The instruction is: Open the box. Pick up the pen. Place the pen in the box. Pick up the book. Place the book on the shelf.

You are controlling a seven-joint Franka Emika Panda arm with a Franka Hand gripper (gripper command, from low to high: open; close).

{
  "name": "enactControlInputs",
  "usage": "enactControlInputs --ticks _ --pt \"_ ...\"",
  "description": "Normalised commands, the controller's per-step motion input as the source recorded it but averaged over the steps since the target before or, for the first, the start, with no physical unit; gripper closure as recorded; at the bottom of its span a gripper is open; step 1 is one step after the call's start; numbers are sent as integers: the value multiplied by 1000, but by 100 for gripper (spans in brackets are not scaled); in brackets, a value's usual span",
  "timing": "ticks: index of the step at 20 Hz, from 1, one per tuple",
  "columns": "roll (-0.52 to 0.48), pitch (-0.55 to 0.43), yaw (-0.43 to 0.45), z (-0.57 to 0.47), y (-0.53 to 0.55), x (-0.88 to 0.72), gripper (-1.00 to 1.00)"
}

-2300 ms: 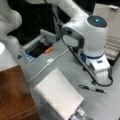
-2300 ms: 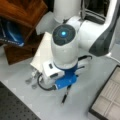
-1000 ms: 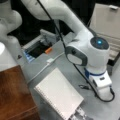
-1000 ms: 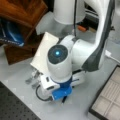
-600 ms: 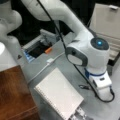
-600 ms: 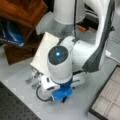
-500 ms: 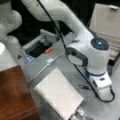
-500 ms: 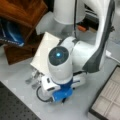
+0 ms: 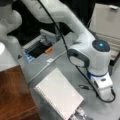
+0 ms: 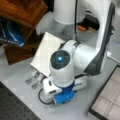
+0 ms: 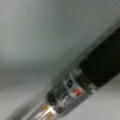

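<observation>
At a front view's left lies the reddish-brown polished wooden shelf [image 9: 15,95]. Just beside it, the white spiral-bound book [image 9: 58,96] rests flat on the grey table [image 9: 62,63]. Further right the slim black pen [image 9: 86,87] lies on the table, close under the white arm's gripper [image 9: 106,96]; whether its jaws are spread or pinching is unclear. The box [image 9: 107,22] stands open at upper right.

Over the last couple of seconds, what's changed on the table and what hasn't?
The arm swung down toward a front view's lower right, bringing its gripper low over the pen on the grey table. The wrist view is now filled by the pen. The book, the shelf and the open box stayed put.
</observation>
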Motion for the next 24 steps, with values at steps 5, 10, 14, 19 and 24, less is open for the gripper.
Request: enactControlInputs --ticks 5,10,14,19,24 --pt "-8 66 -69 20 103 259 100" --pt "-22 49 -68 19 105 230 100" --pt "-23 47 -63 15 89 204 100" --pt "-5 72 -56 1 81 178 100" --pt "7 84 -53 -1 82 159 100"
